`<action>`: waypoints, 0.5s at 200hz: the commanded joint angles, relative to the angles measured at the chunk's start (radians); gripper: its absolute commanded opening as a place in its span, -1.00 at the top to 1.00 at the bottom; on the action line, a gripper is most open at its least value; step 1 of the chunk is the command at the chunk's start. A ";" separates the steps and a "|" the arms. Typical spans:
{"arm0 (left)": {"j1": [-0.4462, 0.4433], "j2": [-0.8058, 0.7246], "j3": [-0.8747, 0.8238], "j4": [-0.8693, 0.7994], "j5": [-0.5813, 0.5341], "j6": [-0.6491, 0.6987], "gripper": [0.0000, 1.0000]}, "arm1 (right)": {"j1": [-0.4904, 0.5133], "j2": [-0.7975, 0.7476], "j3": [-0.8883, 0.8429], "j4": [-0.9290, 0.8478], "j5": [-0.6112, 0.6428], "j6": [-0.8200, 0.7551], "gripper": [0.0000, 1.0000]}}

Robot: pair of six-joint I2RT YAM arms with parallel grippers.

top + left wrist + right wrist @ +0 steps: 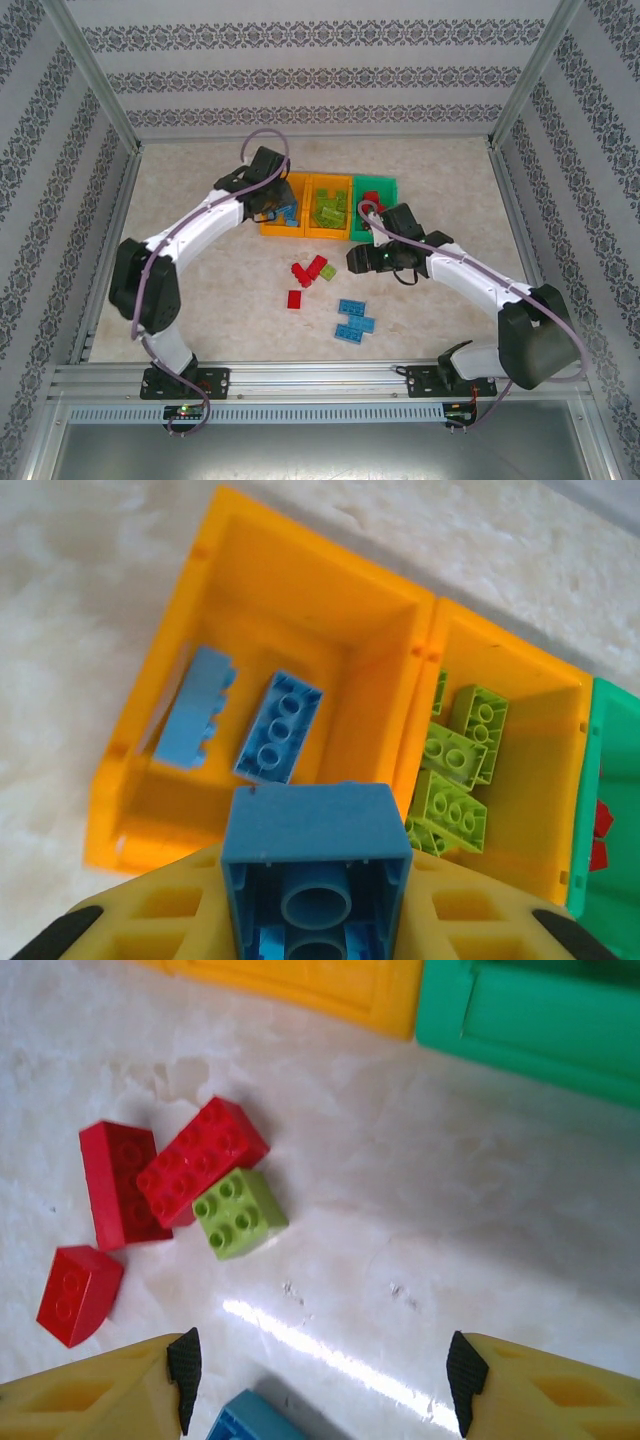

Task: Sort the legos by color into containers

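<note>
Top external, containers: left orange bin (pixel 280 234), middle orange bin (pixel 326 236) and green bin (pixel 375 180) in a row, all smooth plastic.
Top external, table (pixel 200 200): pale, marbled; red bricks (pixel 308 272) and loose blue bricks (pixel 352 322) lie near the right gripper (pixel 352 258).
Left wrist, left gripper (pixel 315 920): clamped on the held blue brick (pixel 315 860), hollow tubed underside showing, above the left orange bin.
Left wrist, contents: binned blue bricks (pixel 280 725) in the left orange bin; lime bricks (pixel 455 780) in the middle orange bin.
Right wrist, right gripper: spread wide, nothing between its black pads (pixel 185 1365).
Right wrist, floor: glossy; a square four-stud lime brick (pixel 240 1212) touches a red one.
</note>
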State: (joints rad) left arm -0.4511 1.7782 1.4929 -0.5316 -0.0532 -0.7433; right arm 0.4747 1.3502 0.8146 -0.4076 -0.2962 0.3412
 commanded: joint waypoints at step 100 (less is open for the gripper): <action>0.041 0.290 0.306 -0.153 0.002 0.317 0.21 | 0.284 0.001 -0.053 -0.140 0.207 0.508 -0.71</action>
State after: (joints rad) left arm -0.4168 2.0621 1.7676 -0.6559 -0.0410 -0.4706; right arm 0.7250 1.3212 0.7433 -0.5175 -0.1459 0.7525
